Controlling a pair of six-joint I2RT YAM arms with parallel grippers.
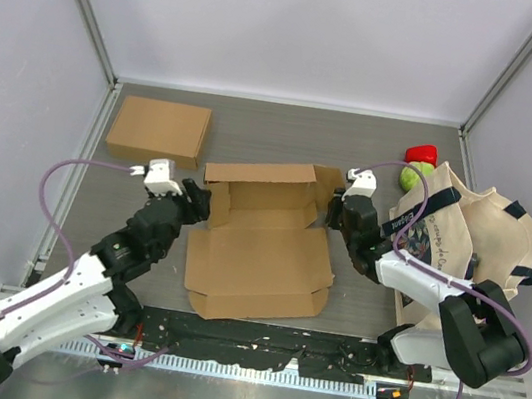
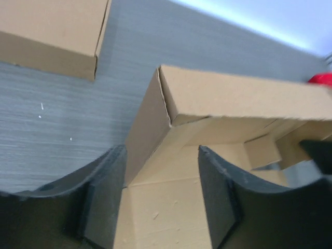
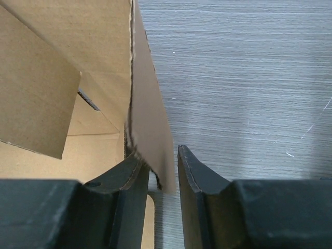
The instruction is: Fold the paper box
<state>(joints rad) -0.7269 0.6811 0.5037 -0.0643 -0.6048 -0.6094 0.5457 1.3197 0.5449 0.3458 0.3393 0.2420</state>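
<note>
At bench point(image 1: 287, 132) centre, straddling paper box point(image 1: 259, 244) left wall with left pincer point(image 2: 162, 153) wide; flanking right wall with right pincer point(image 3: 160, 155) narrow, cannot tell if clamped.

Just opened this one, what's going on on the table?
Both arms are working on a half-folded cardboard box in the middle of the table. Its back and side walls stand up, and the front panel lies flat. The left gripper is open at the left wall. The right gripper has the right wall between its fingers, close on both sides. Whether it is pinching the wall is unclear. A closed box sits at the back left.
</note>
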